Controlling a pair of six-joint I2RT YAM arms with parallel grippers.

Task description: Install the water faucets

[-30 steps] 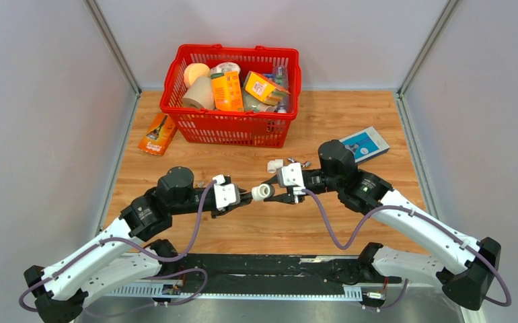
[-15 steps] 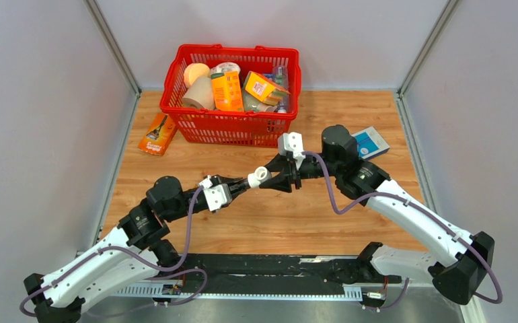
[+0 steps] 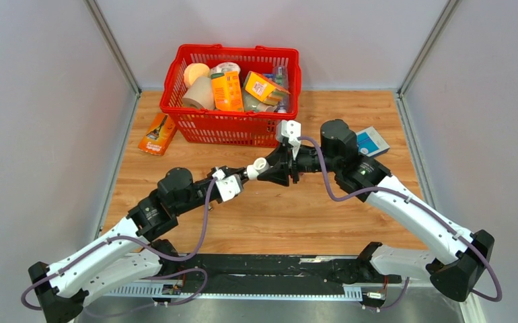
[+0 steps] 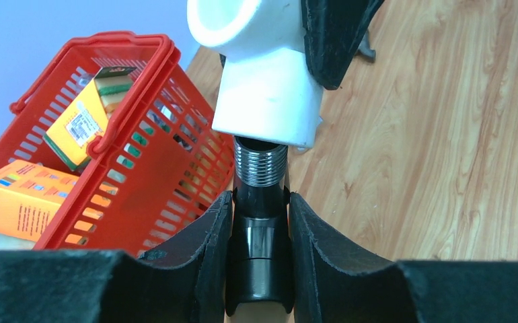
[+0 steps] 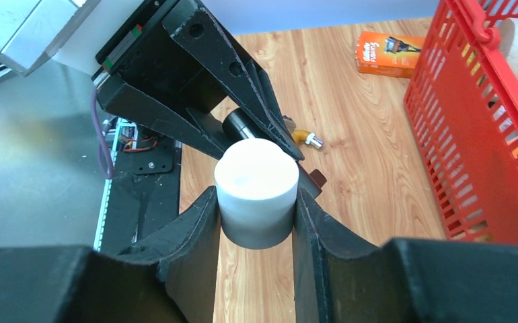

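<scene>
We're mating mid-air over the counter (image 3: 350, 222): left end effector (image 4: 260, 202) pinching the faucet (image 4: 260, 259) tube, right end effector (image 5: 256, 198) pinching the white elbow fitting (image 4: 266, 101), threaded tip just entering the socket, threads mostly exposed, so IMO screw-in not done yet.

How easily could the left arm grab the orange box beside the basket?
Probably not now: the left gripper is shut on the faucet, though nothing lies between it and the orange box.
</scene>
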